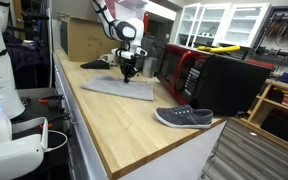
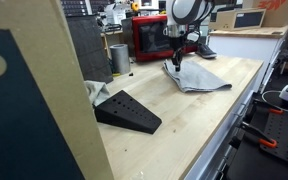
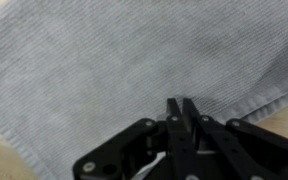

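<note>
Straight beneath the black pincer (image 3: 181,108), tips nearly closed and hovering near its edge: a flat grey knitted cloth (image 1: 109,86) on the pale wooden table (image 1: 134,130), long axis diagonally across the table. No telling of a pinched fold.

1. Red microwave (image 1: 189,68) sits at the back edge of a light wood worktop (image 1: 114,125).
2. Behind the microwave: white glass-door cabinets (image 1: 224,20) and a tool pegboard (image 1: 286,35).
3. Beside the microwave, lower: wooden shelf unit (image 1: 279,110).
4. Well apart from the microwave: cardboard box (image 1: 82,38).
5. Even indoor light.
</note>
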Robot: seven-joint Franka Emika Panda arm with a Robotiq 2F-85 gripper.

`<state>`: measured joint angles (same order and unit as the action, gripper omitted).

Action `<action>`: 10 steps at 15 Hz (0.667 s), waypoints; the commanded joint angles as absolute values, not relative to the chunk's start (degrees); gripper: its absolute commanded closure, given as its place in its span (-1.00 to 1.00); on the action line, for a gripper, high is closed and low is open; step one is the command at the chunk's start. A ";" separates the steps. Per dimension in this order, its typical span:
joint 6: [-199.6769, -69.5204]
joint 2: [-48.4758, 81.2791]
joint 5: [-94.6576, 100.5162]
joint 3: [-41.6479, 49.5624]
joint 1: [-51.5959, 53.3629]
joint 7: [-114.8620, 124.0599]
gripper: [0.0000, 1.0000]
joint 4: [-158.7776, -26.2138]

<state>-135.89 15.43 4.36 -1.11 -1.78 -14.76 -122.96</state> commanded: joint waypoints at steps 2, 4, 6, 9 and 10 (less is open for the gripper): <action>-139.97 15.70 3.82 -1.84 -1.86 -16.07 1.00 -124.41; -140.97 15.96 3.20 -2.22 -2.05 -16.38 1.00 -124.83; -142.63 16.40 2.82 -2.39 -2.05 -15.82 1.00 -125.16; -145.31 17.12 0.44 -3.29 -2.26 -15.74 1.00 -125.52; -145.82 17.26 -0.15 -3.54 -2.17 -15.69 1.00 -125.59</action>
<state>-143.03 17.07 2.53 -2.29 -1.80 -14.76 -124.55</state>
